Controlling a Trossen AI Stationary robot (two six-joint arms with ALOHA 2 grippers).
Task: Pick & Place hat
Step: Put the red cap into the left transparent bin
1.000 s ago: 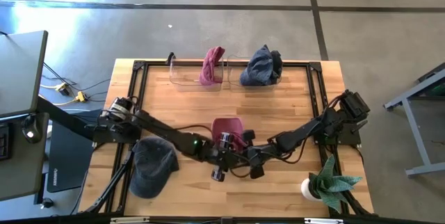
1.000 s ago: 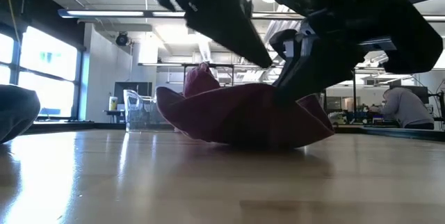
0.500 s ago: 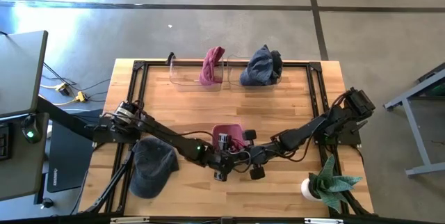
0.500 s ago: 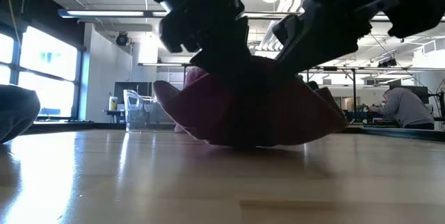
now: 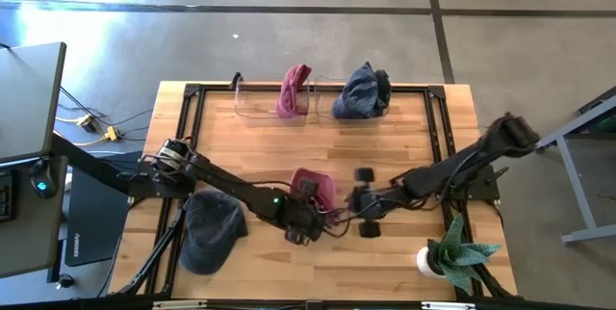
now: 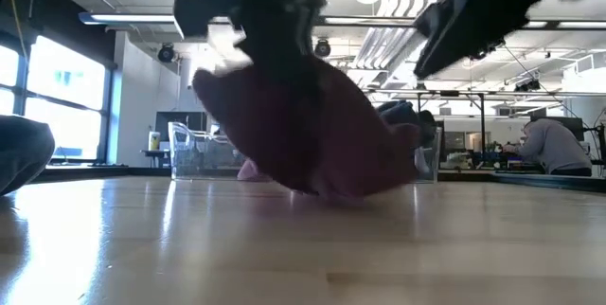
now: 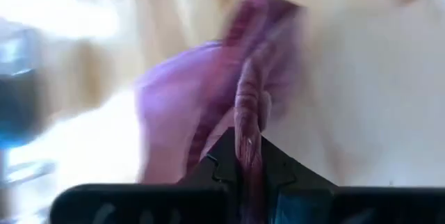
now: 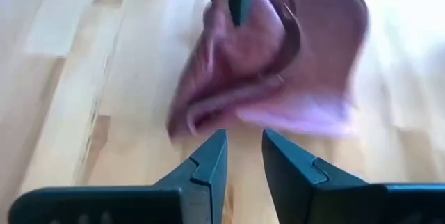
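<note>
A maroon hat [image 5: 310, 187] [image 6: 303, 134] lies crumpled near the middle of the table, tipped up on one side. My left gripper [image 5: 314, 208] [image 7: 249, 160] is shut on it from the near-left side. My right gripper [image 5: 350, 201] [image 8: 243, 151] hovers just to the right of the hat. Its fingers stand a little apart with nothing between them, and the hat [image 8: 278, 64] lies ahead of them. My left gripper pinches a bunched edge of the hat [image 7: 247, 116] between its two fingers, which slant down from the near-left. Whether it holds one layer or several, I cannot tell. The hat stands tilted, and its lower part [image 6: 327, 188] is still on the table.
Two clear bins stand at the far edge, one holding a maroon hat [image 5: 294, 91] and the other a dark blue hat [image 5: 362, 91]. A dark grey cap [image 5: 212, 228] lies at the near left. A potted plant [image 5: 452, 255] stands at the near right.
My left gripper has shut on the hat and taken hold. My right gripper has opened, let go and drawn back toward the table's right edge. The hat has tipped up and shifted a little left, with its lower part staying on the table.
</note>
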